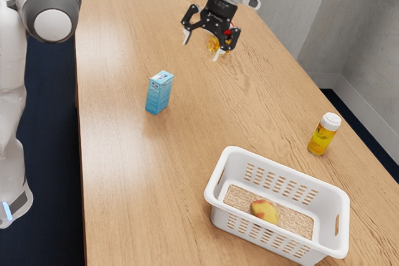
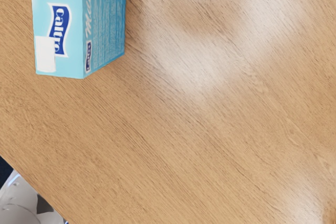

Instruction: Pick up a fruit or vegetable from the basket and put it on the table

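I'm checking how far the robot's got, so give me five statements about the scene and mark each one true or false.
1. The fruit lies in the white basket. True.
2. The claw is open. True.
3. The claw hangs directly over the basket. False: it is well off to one side.
4. The yellow bottle and blue carton stand on the table, outside the basket. True.
5. The carton lies on its side. False: it is upright.

From beside the arm point(image 1: 12, 85), the exterior view slants down across the bench point(image 1: 124, 172); nearer, the wrist view faces down from the end effector point(image 1: 202, 46); both share the blue carton point(image 1: 159, 93)
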`<state>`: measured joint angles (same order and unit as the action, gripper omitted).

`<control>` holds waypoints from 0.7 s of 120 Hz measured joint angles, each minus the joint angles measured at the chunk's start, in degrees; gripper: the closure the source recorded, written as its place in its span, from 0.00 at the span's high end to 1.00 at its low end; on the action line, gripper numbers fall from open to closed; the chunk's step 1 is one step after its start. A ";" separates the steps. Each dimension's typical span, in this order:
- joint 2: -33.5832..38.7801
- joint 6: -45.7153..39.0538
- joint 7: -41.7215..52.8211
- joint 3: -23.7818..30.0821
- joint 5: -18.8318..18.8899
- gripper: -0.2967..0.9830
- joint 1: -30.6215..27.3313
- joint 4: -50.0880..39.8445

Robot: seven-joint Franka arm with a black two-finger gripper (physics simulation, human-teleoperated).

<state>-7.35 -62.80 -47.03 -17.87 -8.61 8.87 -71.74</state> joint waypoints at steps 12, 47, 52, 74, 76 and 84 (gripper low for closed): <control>0.42 -7.25 -13.06 0.18 -1.00 0.77 0.89 -0.16; 7.47 -13.79 -41.00 4.16 -7.60 0.77 8.10 -0.51; 9.05 -14.19 -43.62 9.31 -7.81 0.77 5.43 -2.34; 3.40 -18.00 -51.09 22.01 -8.23 0.77 -0.65 -2.09; 2.56 -18.85 -51.62 22.18 -8.23 0.77 -0.64 -2.19; -0.25 -22.30 -53.59 23.05 -8.30 0.77 -2.19 -2.41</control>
<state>-7.60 -85.10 -100.62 5.19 -16.91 6.68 -74.15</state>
